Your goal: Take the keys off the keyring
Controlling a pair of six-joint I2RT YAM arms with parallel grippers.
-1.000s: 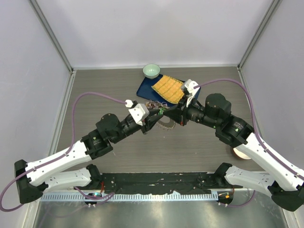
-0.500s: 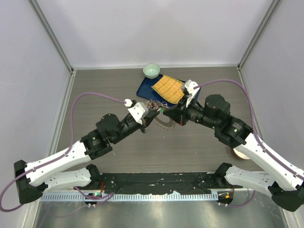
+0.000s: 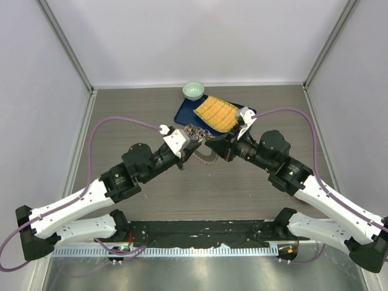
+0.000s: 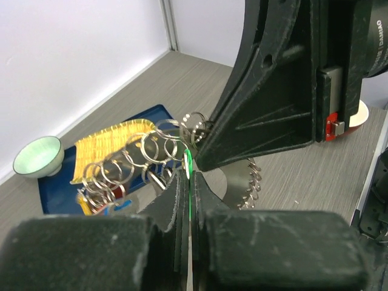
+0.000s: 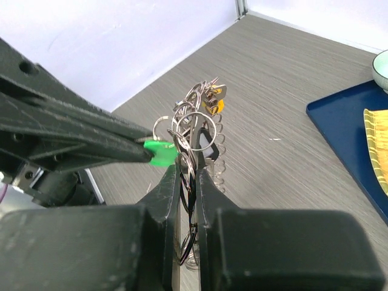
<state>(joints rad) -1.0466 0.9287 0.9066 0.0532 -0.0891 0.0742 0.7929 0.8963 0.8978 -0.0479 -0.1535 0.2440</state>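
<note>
Counter (image 3: 254, 182): blue tray (image 3: 185, 112) holds a yellow woven mat (image 3: 215, 113); a pale green bowl (image 3: 193, 90) stands just beyond it. Keyring (image 3: 205, 159) is near the tray, partly hidden under both tools. Right tool (image 5: 189, 170) pinches its rings. Left tool (image 4: 188, 182) pinches the green-headed key (image 5: 159, 152), having closed within the last second. Number of keys (image 4: 251, 182) indiscernible.

keyring (image 4: 253, 182) half hidden — keys (image 3: 197, 131) too small
</note>
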